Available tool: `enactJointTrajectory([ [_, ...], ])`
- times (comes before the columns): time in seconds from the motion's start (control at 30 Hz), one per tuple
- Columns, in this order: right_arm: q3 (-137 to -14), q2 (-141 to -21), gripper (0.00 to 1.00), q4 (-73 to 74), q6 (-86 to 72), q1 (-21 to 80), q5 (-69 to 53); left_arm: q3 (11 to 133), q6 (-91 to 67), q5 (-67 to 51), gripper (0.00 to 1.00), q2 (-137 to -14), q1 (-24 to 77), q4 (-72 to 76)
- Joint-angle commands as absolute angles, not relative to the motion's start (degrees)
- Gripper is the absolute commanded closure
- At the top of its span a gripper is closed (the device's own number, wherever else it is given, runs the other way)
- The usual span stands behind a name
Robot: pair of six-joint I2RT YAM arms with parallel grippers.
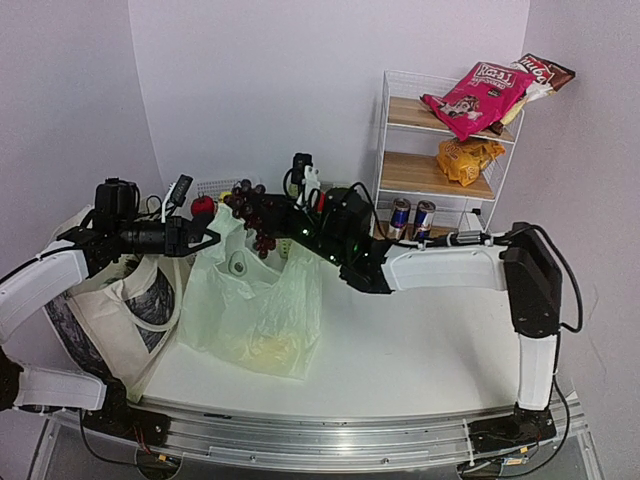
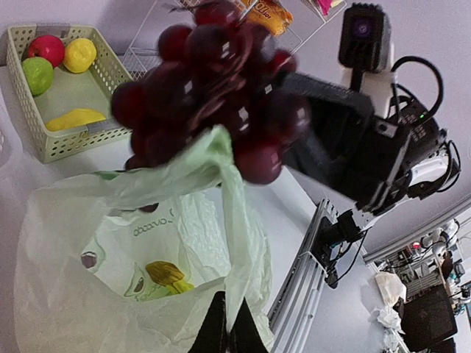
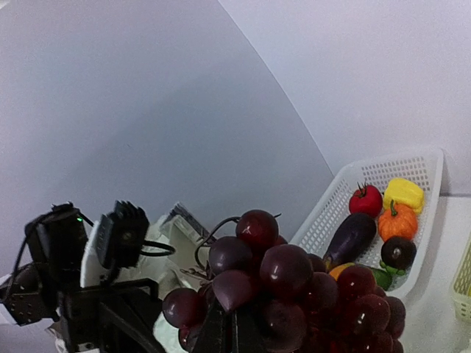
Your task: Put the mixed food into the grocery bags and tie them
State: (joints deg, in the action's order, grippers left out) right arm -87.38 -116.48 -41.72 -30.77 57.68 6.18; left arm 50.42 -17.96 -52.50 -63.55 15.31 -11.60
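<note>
A bunch of dark purple grapes (image 1: pixel 256 218) hangs over the open mouth of the pale-green avocado-print plastic bag (image 1: pixel 255 310). My right gripper (image 1: pixel 274 220) is shut on the grapes (image 3: pixel 294 283), its fingertips (image 3: pixel 234 332) pinched at the bunch's stem side. My left gripper (image 1: pixel 208 240) is shut on the bag's rim, and a fold of the plastic (image 2: pixel 239 243) is clamped between its fingertips (image 2: pixel 228 337) and held up. In the left wrist view the grapes (image 2: pixel 213 95) hover just above the bag (image 2: pixel 110 294). The cream tote (image 1: pixel 110 310) lies at the left, under my left arm.
A wire shelf (image 1: pixel 445 180) at the back right holds pink (image 1: pixel 475 95) and orange (image 1: pixel 468 158) snack packets, with two cans (image 1: pixel 412 216) below. A beige basket (image 2: pixel 110 73) holds fruit. A white basket (image 3: pixel 368 213) holds vegetables behind the bag.
</note>
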Motion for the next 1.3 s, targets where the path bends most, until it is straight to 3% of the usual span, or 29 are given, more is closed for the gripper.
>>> enactJointTrajectory([
  [0.0,-86.31,-117.26,1.00,-49.03,-34.31,60.37,8.65,50.59,-21.77,-52.93,1.00,-63.09,14.87,-6.80],
  [0.23,-78.50,-109.80,1.00,-47.03,-36.76,62.67,10.13,50.36,-21.72,-49.88,1.00,-63.50,14.43,-3.71],
  [0.43,-78.79,-105.05,1.00,-32.42,-39.09,64.18,9.58,51.06,-13.82,-49.65,1.00,-63.22,14.43,-4.02],
  [0.73,-87.34,-110.46,1.00,-8.58,-42.43,64.22,1.35,51.24,-11.09,-57.97,1.00,-61.00,14.52,-4.20],
  [1.03,-97.91,-115.94,1.00,8.94,-32.57,64.25,-14.04,51.57,-10.87,-58.64,1.00,-59.86,14.54,-4.85],
  [1.2,-97.78,-115.83,1.00,17.02,-27.02,64.29,-14.76,52.09,-8.90,-58.83,1.00,-59.63,14.52,-5.70],
  [1.27,-98.02,-115.86,0.92,17.60,-26.14,64.25,-12.41,51.80,-7.81,-58.74,1.00,-59.08,14.51,-7.28],
])
